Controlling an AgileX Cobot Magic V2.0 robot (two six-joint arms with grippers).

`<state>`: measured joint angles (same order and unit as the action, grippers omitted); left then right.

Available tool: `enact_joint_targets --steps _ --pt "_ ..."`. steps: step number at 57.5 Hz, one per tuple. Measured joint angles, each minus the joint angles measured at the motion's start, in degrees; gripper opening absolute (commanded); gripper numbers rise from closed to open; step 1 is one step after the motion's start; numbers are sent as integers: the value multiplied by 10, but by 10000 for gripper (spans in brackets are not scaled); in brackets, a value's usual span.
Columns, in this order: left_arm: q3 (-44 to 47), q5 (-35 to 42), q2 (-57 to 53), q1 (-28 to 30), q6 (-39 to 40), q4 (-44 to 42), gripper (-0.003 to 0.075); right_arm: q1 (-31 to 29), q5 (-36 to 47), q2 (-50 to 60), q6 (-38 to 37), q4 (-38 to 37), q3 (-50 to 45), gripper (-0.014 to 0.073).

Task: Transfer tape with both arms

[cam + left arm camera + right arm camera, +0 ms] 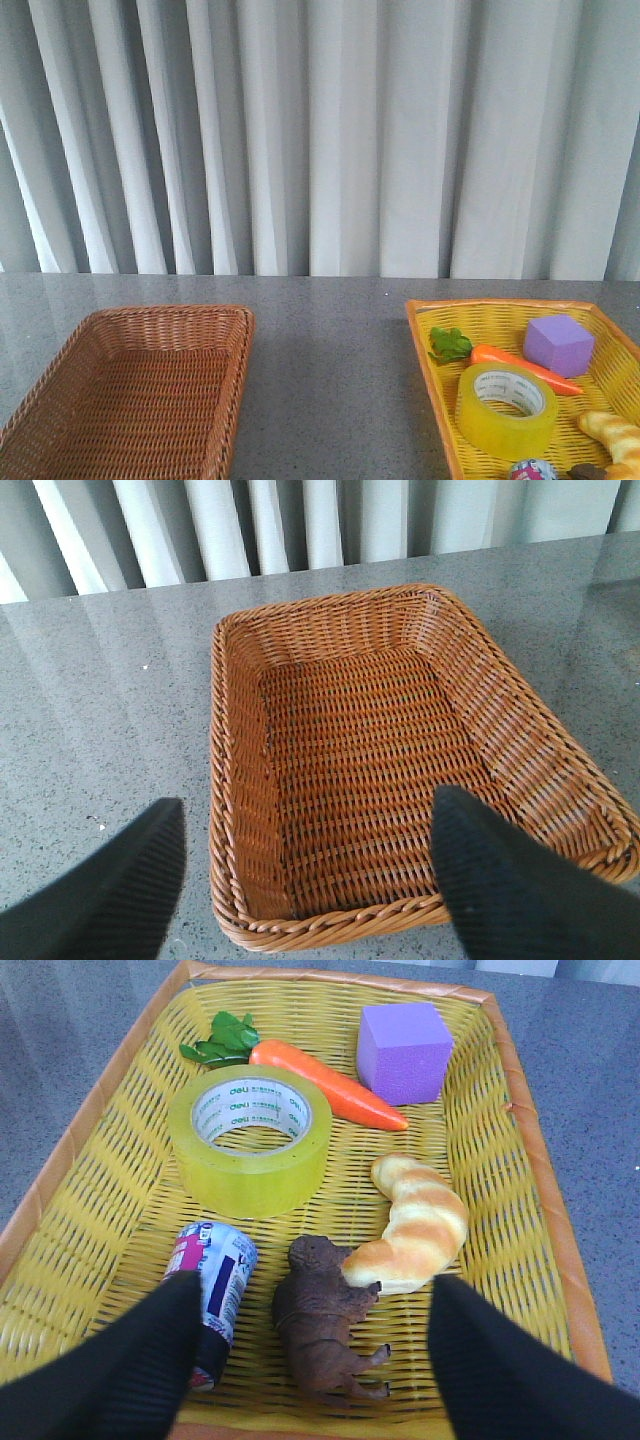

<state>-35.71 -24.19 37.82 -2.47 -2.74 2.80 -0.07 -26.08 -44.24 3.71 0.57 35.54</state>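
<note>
Not started: tape (250, 1140) in yellow basket (70, 1210), beside carrot (325, 1085). Brown basket (240, 780) holds nothing. Left hand (305, 880), right hand (310, 1360) wide open, gripping nothing.

The white inside ring of the yellow tape (250, 1140) has small green print that says "deli" again and again, and the little can (215, 1285) has a label with letters too blurry to read.

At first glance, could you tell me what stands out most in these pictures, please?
The yellow basket on the right draws the eye: the tape lies flat in it beside a carrot and purple cube. On the left sits a brown basket with nothing in it. Both grippers, left and right, hover open.
</note>
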Motion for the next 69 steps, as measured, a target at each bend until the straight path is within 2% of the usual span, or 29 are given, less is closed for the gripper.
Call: enact_joint_targets --steps 11,16,31,41,55,69 --pt "0 1 0 -2 0 14 580 0 -9 -10 -2 10 9 559" --pt "0 5 0 -20 -14 24 580 0 -33 -34 -2 14 37 538" --pt "0 -1 0 -151 -79 29 580 0 -122 -180 -2 14 171 494" --pt "0 -13 18 -203 -102 32 580 0 -152 -281 -2 18 256 490" --pt "0 25 97 -236 -105 66 580 0 -203 -427 0 25 370 490" --pt "0 85 144 -240 -105 72 580 0 -222 -556 0 7 456 489"
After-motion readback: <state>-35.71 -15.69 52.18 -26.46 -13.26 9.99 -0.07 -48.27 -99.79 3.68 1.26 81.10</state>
